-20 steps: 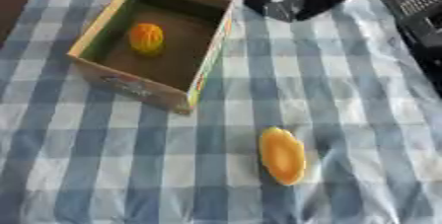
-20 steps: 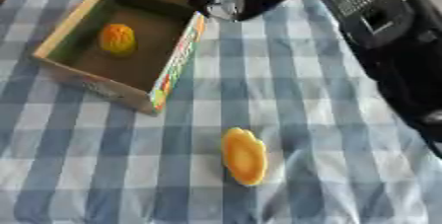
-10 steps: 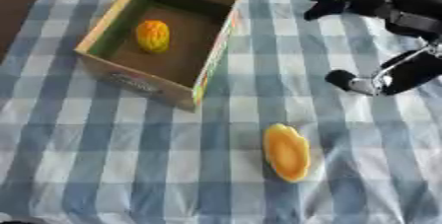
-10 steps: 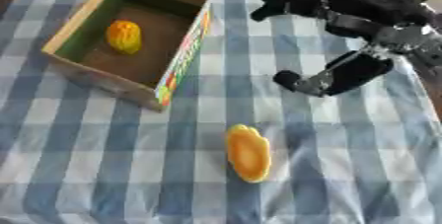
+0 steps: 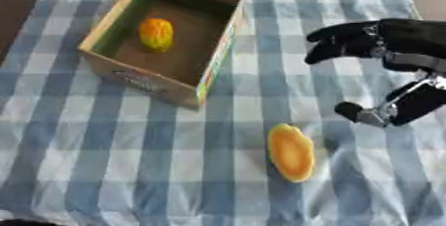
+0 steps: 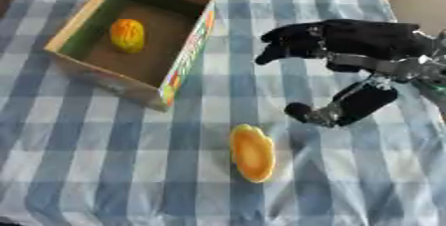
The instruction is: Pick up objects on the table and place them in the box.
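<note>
— Looked down on a blue-and-white checked tablecloth (image 5: 104, 170). Found an open cardboard box (image 5: 218, 53) at the upper left, set askew, with coloured print along its near side.

— Anything inside?

— Yes: a small yellow-orange fruit (image 5: 156, 34), lying on the box floor toward the far left wall. Too blurred to name more closely.

— And out on the cloth?

— An elongated orange-yellow object (image 6: 253, 153), flat on the cloth, in front of the box and to its right, well apart from it. Looked like a bread roll or a slice of fruit; could not tell which. Untouched by anything.

— The right hand?

— Came in from the right edge, black, above the cloth: right hand (image 6: 348, 38). Fingers (image 6: 283, 43) stretched toward the left and slightly bent, spread wide from the thumb (image 6: 335, 110), which pointed down and left. Grasped nothing. Thumb tip near the orange-yellow object's upper right, but apart from it.

— Between the fingers and thumb?

— Only bare checked cloth.

— The left hand?

— Not seen in either view.
</note>
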`<action>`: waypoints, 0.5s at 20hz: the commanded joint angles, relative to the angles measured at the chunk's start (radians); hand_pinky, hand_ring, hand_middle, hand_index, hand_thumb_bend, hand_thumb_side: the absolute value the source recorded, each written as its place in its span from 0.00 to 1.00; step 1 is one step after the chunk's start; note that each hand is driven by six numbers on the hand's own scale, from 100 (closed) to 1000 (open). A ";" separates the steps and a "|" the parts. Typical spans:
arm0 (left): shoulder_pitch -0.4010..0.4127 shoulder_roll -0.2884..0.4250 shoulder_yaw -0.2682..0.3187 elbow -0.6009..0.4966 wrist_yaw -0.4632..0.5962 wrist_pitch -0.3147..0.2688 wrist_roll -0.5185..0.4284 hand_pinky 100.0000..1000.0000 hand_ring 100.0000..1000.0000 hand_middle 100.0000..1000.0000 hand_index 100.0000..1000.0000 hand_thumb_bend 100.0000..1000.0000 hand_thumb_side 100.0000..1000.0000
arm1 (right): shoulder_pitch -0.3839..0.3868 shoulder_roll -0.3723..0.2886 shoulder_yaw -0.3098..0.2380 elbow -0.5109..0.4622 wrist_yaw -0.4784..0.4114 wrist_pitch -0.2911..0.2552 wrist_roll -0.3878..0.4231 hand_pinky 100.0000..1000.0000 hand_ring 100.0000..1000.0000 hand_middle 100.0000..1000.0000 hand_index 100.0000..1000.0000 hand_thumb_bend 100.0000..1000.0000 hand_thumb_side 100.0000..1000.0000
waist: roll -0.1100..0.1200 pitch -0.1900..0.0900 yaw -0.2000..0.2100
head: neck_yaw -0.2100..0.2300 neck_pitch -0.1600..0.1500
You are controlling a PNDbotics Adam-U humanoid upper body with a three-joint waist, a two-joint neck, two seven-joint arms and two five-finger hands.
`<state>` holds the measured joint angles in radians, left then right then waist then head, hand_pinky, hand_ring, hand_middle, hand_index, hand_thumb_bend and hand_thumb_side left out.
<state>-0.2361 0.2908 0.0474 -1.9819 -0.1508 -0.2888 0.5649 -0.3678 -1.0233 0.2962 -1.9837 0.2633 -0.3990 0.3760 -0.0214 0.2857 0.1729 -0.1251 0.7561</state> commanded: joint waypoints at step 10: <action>-0.003 0.023 0.001 -0.018 0.005 0.003 -0.008 0.75 0.72 0.63 0.79 0.16 0.42 | 0.023 0.055 0.041 -0.016 0.025 0.009 0.062 0.87 0.99 0.80 0.91 0.06 0.32 | 0.000 -0.028 -0.004 | -0.008 0.009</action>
<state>-0.2359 0.2908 0.0468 -1.9819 -0.1486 -0.2854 0.5600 -0.3394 -0.9565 0.3421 -1.9837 0.2793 -0.3891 0.4304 -0.0215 0.2766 0.1696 -0.1330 0.7638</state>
